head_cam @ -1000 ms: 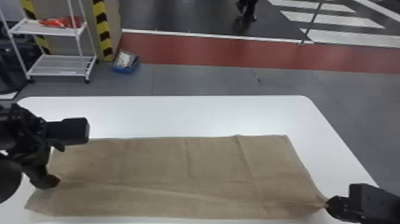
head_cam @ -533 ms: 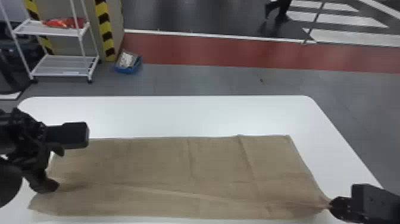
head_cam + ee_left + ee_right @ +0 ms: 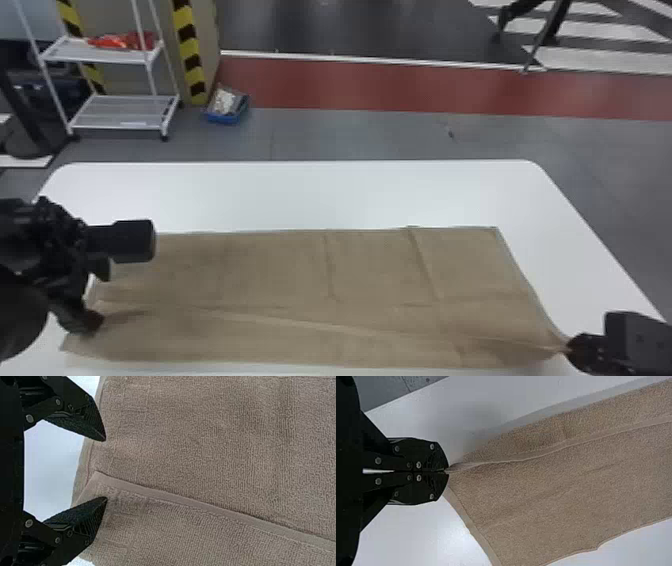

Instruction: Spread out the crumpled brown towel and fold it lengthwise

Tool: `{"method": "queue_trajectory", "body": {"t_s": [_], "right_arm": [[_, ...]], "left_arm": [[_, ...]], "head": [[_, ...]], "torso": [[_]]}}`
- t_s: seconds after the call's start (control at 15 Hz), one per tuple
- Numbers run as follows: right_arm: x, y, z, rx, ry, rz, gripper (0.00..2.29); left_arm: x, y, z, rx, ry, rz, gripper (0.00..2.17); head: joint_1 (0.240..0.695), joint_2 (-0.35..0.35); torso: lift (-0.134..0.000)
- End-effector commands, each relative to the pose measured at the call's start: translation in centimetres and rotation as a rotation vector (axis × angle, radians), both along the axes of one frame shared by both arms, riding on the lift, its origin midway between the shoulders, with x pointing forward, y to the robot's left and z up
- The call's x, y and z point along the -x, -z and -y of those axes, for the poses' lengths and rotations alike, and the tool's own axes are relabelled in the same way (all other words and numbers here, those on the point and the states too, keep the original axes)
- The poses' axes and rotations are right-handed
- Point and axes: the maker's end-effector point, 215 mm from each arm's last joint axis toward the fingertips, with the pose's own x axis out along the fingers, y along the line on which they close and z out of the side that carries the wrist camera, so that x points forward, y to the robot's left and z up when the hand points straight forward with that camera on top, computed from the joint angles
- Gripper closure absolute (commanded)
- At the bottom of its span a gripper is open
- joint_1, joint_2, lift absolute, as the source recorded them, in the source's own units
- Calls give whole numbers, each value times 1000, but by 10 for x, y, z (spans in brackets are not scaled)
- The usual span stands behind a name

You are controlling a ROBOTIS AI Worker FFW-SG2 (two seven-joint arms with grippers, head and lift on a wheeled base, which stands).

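Grey floor (image 3: pixel 350 137) stretches behind a white rectangular tabletop (image 3: pixel 300 195), with a white metal wire shelf (image 3: pixel 120 112) in the upper left of the frame and a blue plastic bin (image 3: pixel 222 119) beside it. Across the lower part of the tabletop lies the brown terry-cloth towel (image 3: pixel 275 270), spread long and mostly flat, with a few creases standing in its right half. A pale hem (image 3: pixel 198 504) runs aslant from its left end to its lower right corner. Over the last second the head view has drifted a little, carrying tabletop and towel rightward together, so the cloth itself seems hardly to have moved. What has really changed is the left tool (image 3: pixel 105 469): it has eased toward the bottom of the frame, and it is now over the towel's left end, its fingers parted and gripping nothing, with the corner of the hem lying between them. The right tool (image 3: pixel 447 471), at lower right, is still clenched on the towel's corner, drawing the cloth there into a point. That suggests the spreading is largely done and the lengthwise fold is being set up or trued. The left tool probably needs to close on that hem corner next; if it picks up both layers, the fold could be dragged askew.
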Motion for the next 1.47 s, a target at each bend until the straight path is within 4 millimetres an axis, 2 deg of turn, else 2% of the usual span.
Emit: {"method": "queue_trajectory", "body": {"t_s": [0.0,0.73,0.8,1.13,1.27,1.4], "right_arm": [[0,1,-2,-2,-1,-5,2003],[-1,3,-1,-5,6,-8,2003],[-1,3,0,-5,6,-9,2003],[-1,2,0,-3,5,-8,2003],[-2,0,-1,-7,4,-2,2003],[-7,-9,1,-20,11,23,2003]], "left_arm": [[3,-2,2,2,3,-2,643],[14,-6,-6,13,-9,11,714],[14,-6,-6,13,-10,10,1004],[18,-2,-7,16,-12,2,1048],[19,-12,-13,27,-28,27,1052],[16,-40,-18,55,-36,98,1052]], "head": [[695,-102],[695,-96],[695,-94],[695,-91],[695,-92],[695,-86]], "torso": [[-124],[-124],[-124],[-124],[-124],[-124]]}}
